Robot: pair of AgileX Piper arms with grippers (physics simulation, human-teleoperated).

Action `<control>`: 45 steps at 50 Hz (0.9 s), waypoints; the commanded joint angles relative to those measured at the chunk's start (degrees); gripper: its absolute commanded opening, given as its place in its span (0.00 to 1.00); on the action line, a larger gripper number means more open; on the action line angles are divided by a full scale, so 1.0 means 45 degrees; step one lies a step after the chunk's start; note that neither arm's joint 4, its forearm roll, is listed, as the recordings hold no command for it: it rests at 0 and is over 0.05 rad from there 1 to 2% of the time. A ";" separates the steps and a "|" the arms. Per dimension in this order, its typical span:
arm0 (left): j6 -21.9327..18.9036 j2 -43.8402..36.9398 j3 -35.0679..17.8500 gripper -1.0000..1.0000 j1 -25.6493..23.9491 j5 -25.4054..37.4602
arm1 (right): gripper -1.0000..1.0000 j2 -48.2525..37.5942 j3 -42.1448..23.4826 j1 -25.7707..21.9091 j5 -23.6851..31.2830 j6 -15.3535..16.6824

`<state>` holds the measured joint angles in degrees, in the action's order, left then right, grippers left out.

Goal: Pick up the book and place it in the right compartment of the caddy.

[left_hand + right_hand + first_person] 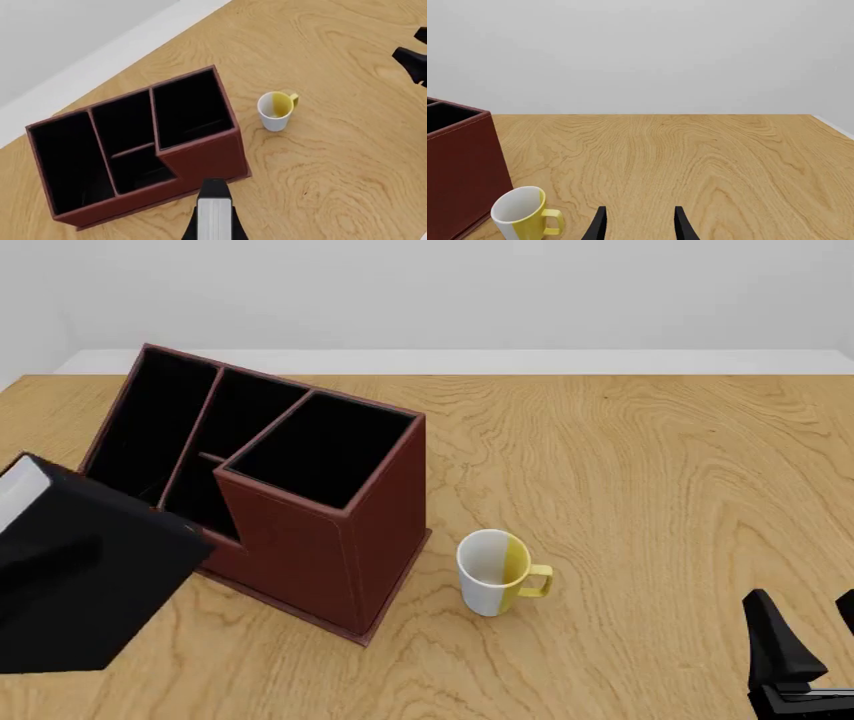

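Note:
My left gripper (214, 231) is shut on the black book (83, 590), whose white page edge (215, 216) shows between the fingers. In the front view the book hangs at the caddy's front left and hides the left gripper. The reddish-brown caddy (314, 530) stands angled on the table. Its right compartment (323, 448), the wide square opening, is empty; it also shows in the left wrist view (191, 107). The book is nearer than the caddy's stepped front (203, 162), outside every compartment. My right gripper (807, 645) is open and empty, low at the front right.
A white and yellow mug (497, 572) stands upright just right of the caddy; it also shows in the left wrist view (275, 111) and the right wrist view (522, 214). The table's far edge (534, 362) meets a pale wall. The caddy's end wall (457, 165) shows in the right wrist view.

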<state>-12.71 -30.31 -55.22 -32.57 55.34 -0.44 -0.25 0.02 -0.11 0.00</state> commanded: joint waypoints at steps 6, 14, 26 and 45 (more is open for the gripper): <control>-0.0471 -0.0953 -0.2168 0.00 -0.0069 0.0441 | 1.00 0.0000 0.0000 0.0002 0.0000 0.0001; -0.0455 -0.1620 -0.2925 0.00 -0.0156 0.0316 | 1.00 0.0000 0.0000 0.0000 0.0000 0.0000; -0.0617 -0.2512 -0.3502 0.00 -0.0453 -0.0161 | 1.00 0.0000 0.0000 0.0003 0.0000 0.0003; -0.0683 -0.4535 -0.5446 0.00 -0.0453 -0.0305 | 1.00 0.0000 0.0000 0.0000 0.0000 0.0000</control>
<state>-14.71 -46.55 -75.25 -34.36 54.52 -0.44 -0.25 0.02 -0.11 0.01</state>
